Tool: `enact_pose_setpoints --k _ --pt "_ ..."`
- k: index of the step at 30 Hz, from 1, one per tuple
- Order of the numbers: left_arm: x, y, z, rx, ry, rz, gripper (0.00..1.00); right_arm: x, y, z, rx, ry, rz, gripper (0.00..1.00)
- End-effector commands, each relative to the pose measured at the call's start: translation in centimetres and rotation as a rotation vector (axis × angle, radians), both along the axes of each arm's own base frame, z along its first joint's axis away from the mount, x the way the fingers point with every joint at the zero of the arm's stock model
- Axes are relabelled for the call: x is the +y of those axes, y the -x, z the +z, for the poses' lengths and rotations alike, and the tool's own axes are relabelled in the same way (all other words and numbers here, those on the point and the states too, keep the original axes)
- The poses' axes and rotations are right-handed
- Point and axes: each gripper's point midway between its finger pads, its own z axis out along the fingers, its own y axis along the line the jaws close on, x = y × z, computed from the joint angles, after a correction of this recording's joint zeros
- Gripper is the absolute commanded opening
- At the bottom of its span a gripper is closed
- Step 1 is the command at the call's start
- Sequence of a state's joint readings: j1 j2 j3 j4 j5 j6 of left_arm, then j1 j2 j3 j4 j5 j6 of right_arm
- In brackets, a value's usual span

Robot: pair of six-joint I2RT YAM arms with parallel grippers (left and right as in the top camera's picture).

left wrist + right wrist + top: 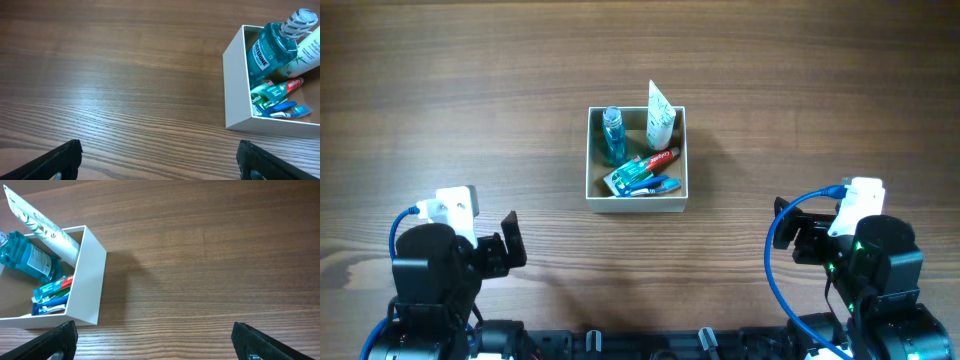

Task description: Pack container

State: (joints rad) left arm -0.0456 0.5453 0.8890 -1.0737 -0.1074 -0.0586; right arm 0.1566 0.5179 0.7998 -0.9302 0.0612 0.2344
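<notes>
At mid-table, white container [636, 205] holding a blue mouthwash bottle [613, 135], a white tube [660, 112] and toothpaste [658, 158] (tube poking above the rim), left gripper [160, 161] and right gripper [155, 340] both spread wide, empty, well apart from it

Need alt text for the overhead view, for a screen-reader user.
A small white box sits mid-table, holding a blue mouthwash bottle, a white tube, toothpaste and other small packets. The left gripper and right gripper sit near the bottom corners, well clear of the box, holding nothing.
</notes>
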Motion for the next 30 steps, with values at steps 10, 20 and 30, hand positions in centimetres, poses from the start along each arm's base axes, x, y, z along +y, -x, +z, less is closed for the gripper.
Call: enact_pose_setpoints --k 10,20,30 --pt "0.4 0.0 -0.1 0.004 -0.005 0.026 1.00 -1.0 2.9 -0.5 -0.237 -0.004 -0.018 1.00" --pt "0.4 0.0 -0.1 0.004 -0.005 0.026 1.00 0.3 -1.9 -3.1 -0.496 -0.056 0.014 1.00" --pt "0.4 0.0 -0.1 0.004 -0.005 0.026 1.00 1.6 -4.0 -4.4 -0.656 -0.051 0.079 1.00"
